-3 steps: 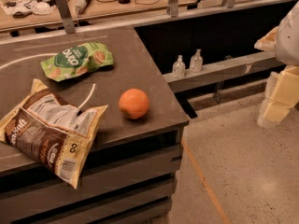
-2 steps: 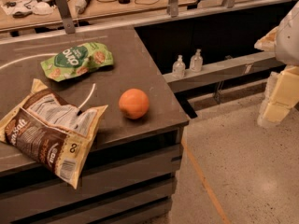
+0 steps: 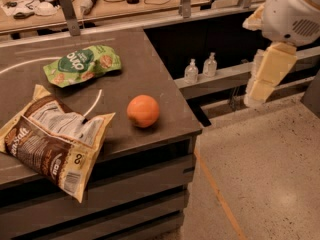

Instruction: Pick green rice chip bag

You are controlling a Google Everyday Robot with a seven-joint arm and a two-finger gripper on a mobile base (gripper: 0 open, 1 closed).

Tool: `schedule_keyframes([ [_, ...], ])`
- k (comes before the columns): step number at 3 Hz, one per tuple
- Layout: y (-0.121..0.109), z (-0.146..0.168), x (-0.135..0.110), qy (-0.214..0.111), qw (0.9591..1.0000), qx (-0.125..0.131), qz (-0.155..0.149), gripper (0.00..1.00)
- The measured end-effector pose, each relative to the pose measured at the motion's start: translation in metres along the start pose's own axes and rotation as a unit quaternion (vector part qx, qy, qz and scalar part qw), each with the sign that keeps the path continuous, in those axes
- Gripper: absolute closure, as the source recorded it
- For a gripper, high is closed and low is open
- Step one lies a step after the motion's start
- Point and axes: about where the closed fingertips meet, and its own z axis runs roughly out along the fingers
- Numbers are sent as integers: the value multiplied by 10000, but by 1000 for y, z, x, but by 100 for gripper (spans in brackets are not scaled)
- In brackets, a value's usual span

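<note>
- Cream-coloured tool (image 3: 264, 79) at the right edge of the frame, hanging below the white arm housing (image 3: 292, 11); shifted left and upward in the frame since a second ago; off the bench (image 3: 150, 49), above the floor (image 3: 270, 184), holding nothing; wide or narrow: impossible to tell.
- Nothing moved on the bench since then: green rice chip bag (image 3: 82, 65), brown-and-white chip bag (image 3: 55, 144) and orange (image 3: 143, 111) in the same spots.
- Green rice chip bag flat in the upper left of the frame, well apart from the tool, with the bench's right edge between them.
- On that bag, a dark green oval with short white lettering, not clearly readable; round chips pictured beside it.
- On the brown-and-white chip bag, at lower left, pale lettering along the brown band and a small printed panel near the lower corner; none of it legible. Lower corner overhanging the bench's front edge.
- Thin white line (image 3: 30, 64) curving across the bench top at left.
- Orange near the front right corner, close to both edges, apart from both bags.
- Bare bench top from the green rice chip bag rightward to the right edge.
- Right of the bench, a lower ledge with two small clear bottles (image 3: 191, 72); further right and below, open speckled floor.
</note>
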Motion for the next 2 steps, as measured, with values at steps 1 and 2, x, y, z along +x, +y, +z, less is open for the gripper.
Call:
schedule_keyframes([
  [1,-22,0,-44,-378,9991,58,-181,0],
  [2,-37,0,-95,-761,9964,117,-361,0],
])
